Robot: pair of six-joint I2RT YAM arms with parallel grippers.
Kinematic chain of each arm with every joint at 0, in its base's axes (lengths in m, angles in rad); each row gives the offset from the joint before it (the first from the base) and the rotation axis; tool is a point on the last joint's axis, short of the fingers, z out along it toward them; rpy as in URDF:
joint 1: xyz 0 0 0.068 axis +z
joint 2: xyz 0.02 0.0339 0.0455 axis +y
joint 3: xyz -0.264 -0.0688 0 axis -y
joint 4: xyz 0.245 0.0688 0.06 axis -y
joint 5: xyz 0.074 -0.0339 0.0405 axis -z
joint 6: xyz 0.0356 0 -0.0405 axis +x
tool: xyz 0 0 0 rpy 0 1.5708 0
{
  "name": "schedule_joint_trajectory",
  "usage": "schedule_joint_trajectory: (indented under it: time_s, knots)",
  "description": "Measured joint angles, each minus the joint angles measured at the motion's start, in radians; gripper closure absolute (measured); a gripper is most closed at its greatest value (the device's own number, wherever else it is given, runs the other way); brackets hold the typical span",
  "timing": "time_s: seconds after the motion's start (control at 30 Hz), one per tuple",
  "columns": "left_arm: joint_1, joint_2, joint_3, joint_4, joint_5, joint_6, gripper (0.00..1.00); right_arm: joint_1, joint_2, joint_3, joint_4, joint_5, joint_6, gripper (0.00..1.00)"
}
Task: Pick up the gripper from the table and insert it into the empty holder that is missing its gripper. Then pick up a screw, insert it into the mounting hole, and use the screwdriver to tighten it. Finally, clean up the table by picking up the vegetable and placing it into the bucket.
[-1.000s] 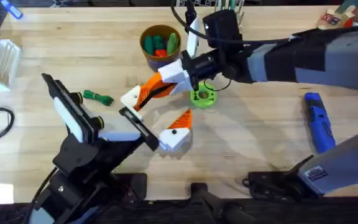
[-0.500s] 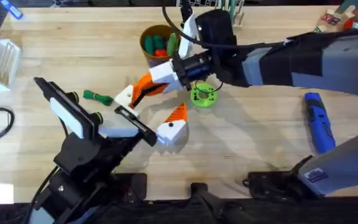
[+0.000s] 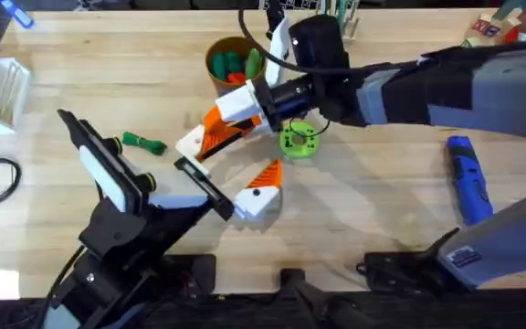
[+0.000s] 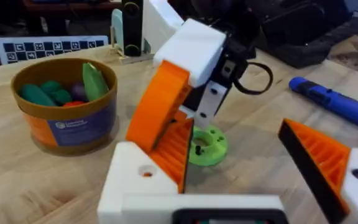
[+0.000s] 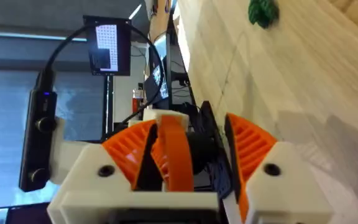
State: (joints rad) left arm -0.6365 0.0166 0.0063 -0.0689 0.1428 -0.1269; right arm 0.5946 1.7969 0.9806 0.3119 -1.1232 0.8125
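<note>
**Orange gripper wedge held at the left arm's holder**

Gripper wedge (image 3: 215, 128), bare orange, is between the parted ribbed pads of the right tool (image 3: 231, 121), its lower end meeting the white holder (image 3: 193, 143) on the left tool (image 3: 222, 178), whose fingers stand spread apart. Beside them on the surface (image 3: 373, 210) lies a green disc (image 3: 298, 141); the blue screwdriver (image 3: 468, 179) lies well apart.

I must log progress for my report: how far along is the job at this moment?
Done: the gripper is picked up. In hand: it is at the holder, the right gripper open around it; whether it is seated I cannot tell. Left: the screw step, as the screwdriver lies on the table; the vegetable also lies there, outside the bucket.
</note>
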Motion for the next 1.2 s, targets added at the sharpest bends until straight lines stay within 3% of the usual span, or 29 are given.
schedule_joint_trajectory:
  time_s: [0.17,0.33,0.4,0.83,1.2]
  knots:
    - [-0.002,-0.001,0.0,0.009,0.036,0.018,0.015,-0.018,0.001,0.0,-0.002,-0.035,-0.007,0.248]
    - [-0.03,0.0,0.0,0.009,0.139,0.019,0.015,-0.001,0.001,0.0,0.005,-0.105,-0.01,0.227]
    - [-0.03,0.0,0.0,0.009,0.148,0.019,0.015,-0.007,0.001,0.0,0.006,-0.115,-0.013,0.134]
    - [-0.03,0.0,0.0,0.009,0.146,0.019,0.014,-0.14,0.001,0.0,-0.023,-0.185,-0.023,0.107]
    - [-0.03,0.0,0.0,0.005,0.093,0.019,0.015,-0.145,-0.005,0.0,-0.202,-0.235,-0.119,0.105]
